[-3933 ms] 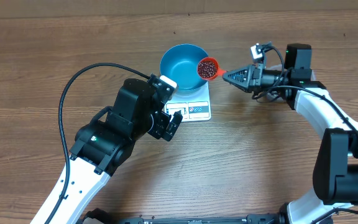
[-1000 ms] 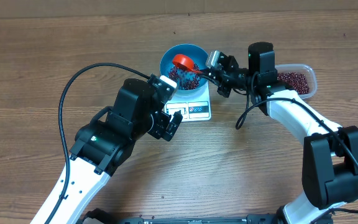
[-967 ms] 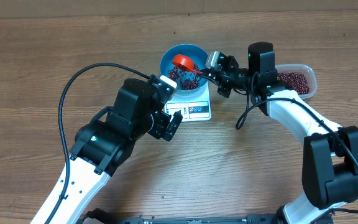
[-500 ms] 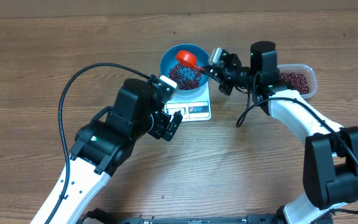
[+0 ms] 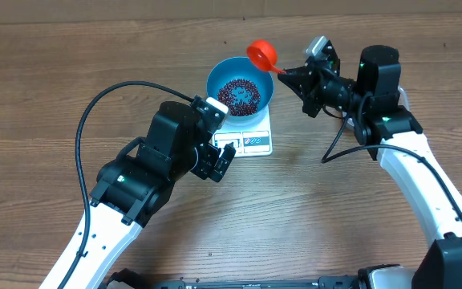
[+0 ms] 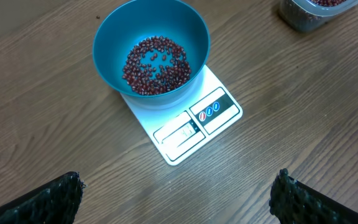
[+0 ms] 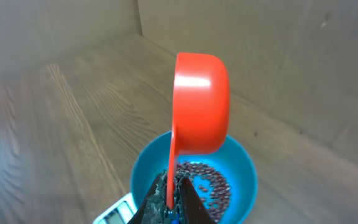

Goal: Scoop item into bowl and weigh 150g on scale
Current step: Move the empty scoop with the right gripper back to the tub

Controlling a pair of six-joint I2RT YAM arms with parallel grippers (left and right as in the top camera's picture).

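The blue bowl (image 5: 215, 78) stands on the white scale (image 5: 253, 141) and holds a layer of red-brown beans (image 5: 239, 94). My right gripper (image 5: 293, 74) is shut on the handle of a red scoop (image 5: 261, 54), which hangs above the bowl's far right rim; no beans show in it. In the right wrist view the scoop (image 7: 201, 106) shows its outer side over the bowl (image 7: 244, 163) and the beans (image 7: 207, 179). My left gripper (image 6: 176, 190) is open and holds nothing, near the scale (image 6: 219, 109), the bowl (image 6: 194, 34) and the beans (image 6: 155, 59).
A clear plastic tub (image 6: 309, 12) with more beans sits at the top right of the left wrist view; in the overhead view my right arm (image 5: 399, 144) covers it. A black cable (image 5: 95, 108) loops over the table left of the left arm.
My right gripper has lifted the scoop out of the bowl and drawn it up and to the right, past the rim. The beans stay in the bowl. The left arm has not moved.
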